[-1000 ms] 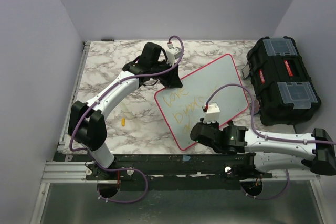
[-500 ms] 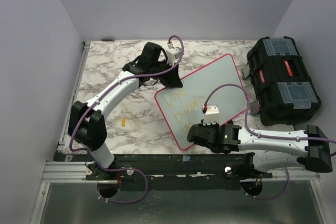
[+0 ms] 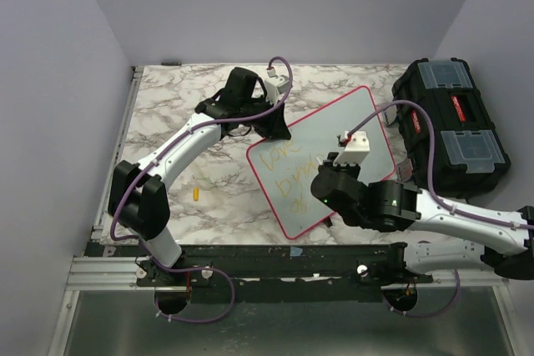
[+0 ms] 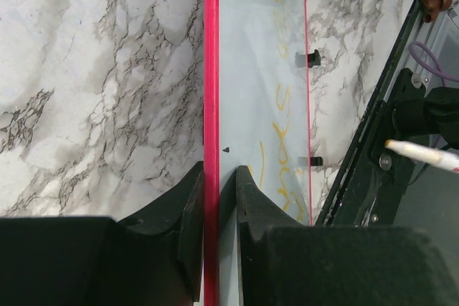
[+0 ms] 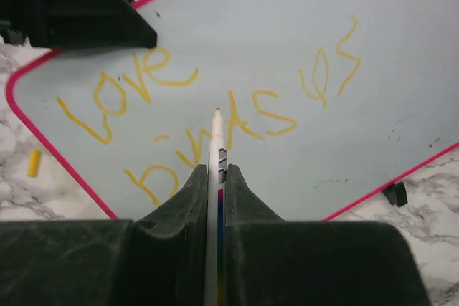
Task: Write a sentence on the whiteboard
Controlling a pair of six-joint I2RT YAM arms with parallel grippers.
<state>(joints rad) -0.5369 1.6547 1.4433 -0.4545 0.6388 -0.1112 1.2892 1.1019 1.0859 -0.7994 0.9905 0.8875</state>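
My right gripper (image 5: 217,177) is clamped on the marker (image 5: 215,141), tip up over the middle line of writing.

I can't tell whether the tip touches. The sentence (image 5: 237,123) runs in yellow-orange across the whiteboard (image 3: 325,127), which is held tilted up off the marble table (image 3: 175,114). My left gripper (image 4: 214,184) pinches the board's pink-red rim at the far left edge. The black toolbox (image 3: 450,131) sits near the right corner, with open marble to the left and a small yellow cap (image 3: 196,193) well apart.
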